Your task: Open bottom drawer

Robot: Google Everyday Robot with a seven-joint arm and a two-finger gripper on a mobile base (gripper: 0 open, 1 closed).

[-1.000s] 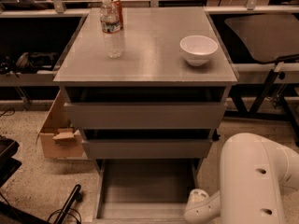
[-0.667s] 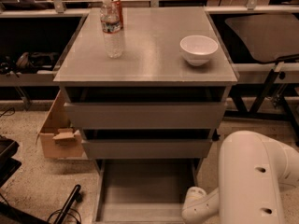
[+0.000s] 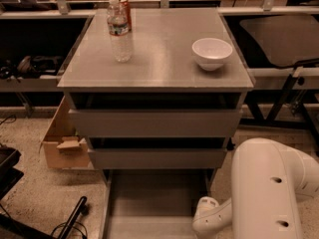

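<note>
Tally by kind

One grey cabinet [image 3: 154, 59]; three drawers in it: top drawer [image 3: 154, 122], middle drawer [image 3: 157, 158], bottom drawer [image 3: 154, 203]; on its top one plastic bottle [image 3: 120, 34], one red can [image 3: 127, 9], one white bowl [image 3: 212, 53]; left of it one cardboard box [image 3: 62, 148]; right of it one robot arm [image 3: 269, 193], its one gripper out of view below

The bottom drawer [image 3: 154, 198] stands pulled out, its flat grey inside open from above. The white robot arm [image 3: 271, 193] crowds the drawer's right front corner, and the wrist runs off the lower edge there, so the end effector is out of sight. A cardboard box [image 3: 62, 143] sits against the cabinet's left side with a dark pole [image 3: 75, 218] near it, and on the tabletop [image 3: 164, 68] a wide gap lies between the water bottle [image 3: 120, 31] and the white bowl [image 3: 212, 53].
</note>
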